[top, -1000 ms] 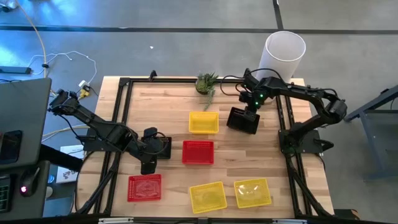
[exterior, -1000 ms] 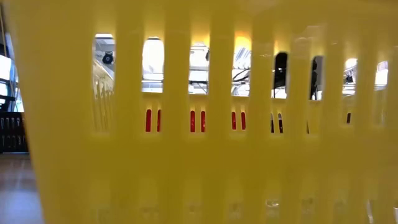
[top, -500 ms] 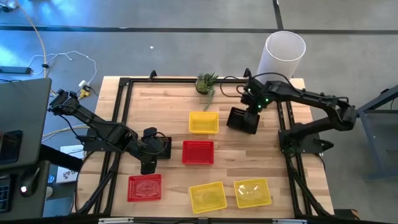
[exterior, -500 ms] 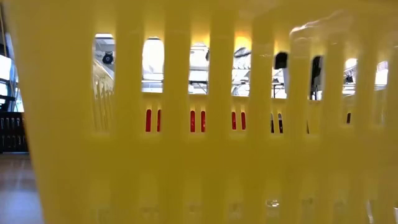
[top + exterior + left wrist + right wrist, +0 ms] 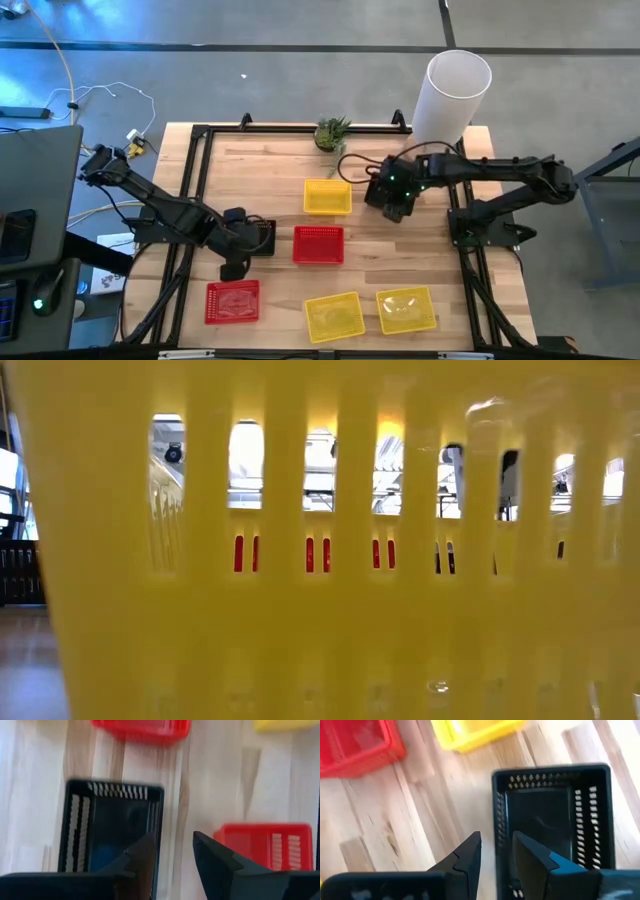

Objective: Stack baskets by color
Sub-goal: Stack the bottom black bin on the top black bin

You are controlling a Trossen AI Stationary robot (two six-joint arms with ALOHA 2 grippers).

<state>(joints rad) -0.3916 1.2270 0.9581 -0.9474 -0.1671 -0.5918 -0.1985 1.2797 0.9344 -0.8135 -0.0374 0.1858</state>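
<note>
Two black baskets rest flat on the wooden table. One black basket (image 5: pixel 262 237) (image 5: pixel 107 825) is at the left. My left gripper (image 5: pixel 236 262) (image 5: pixel 174 836) is open and points down over its long wall (image 5: pixel 159 815), one finger over the inside and one outside. The other black basket (image 5: pixel 402 210) (image 5: pixel 555 820) is at the right. My right gripper (image 5: pixel 392 195) (image 5: pixel 497 837) is open above it and straddles its side wall (image 5: pixel 499 820). Two red baskets (image 5: pixel 318 244) (image 5: pixel 232 300) and three yellow baskets (image 5: pixel 327 196) (image 5: pixel 333 315) (image 5: pixel 406 309) lie apart.
A tall white cylinder (image 5: pixel 455 92) stands at the far right corner and a small green plant (image 5: pixel 332 132) at the far edge. A dark rail frame (image 5: pixel 200 190) runs along the table's sides. A yellow basket wall (image 5: pixel 320 610) fills the low view.
My right gripper has shifted slightly toward the table's near side and still stands over the right black basket, which has stayed in place. None of the other baskets has moved.
</note>
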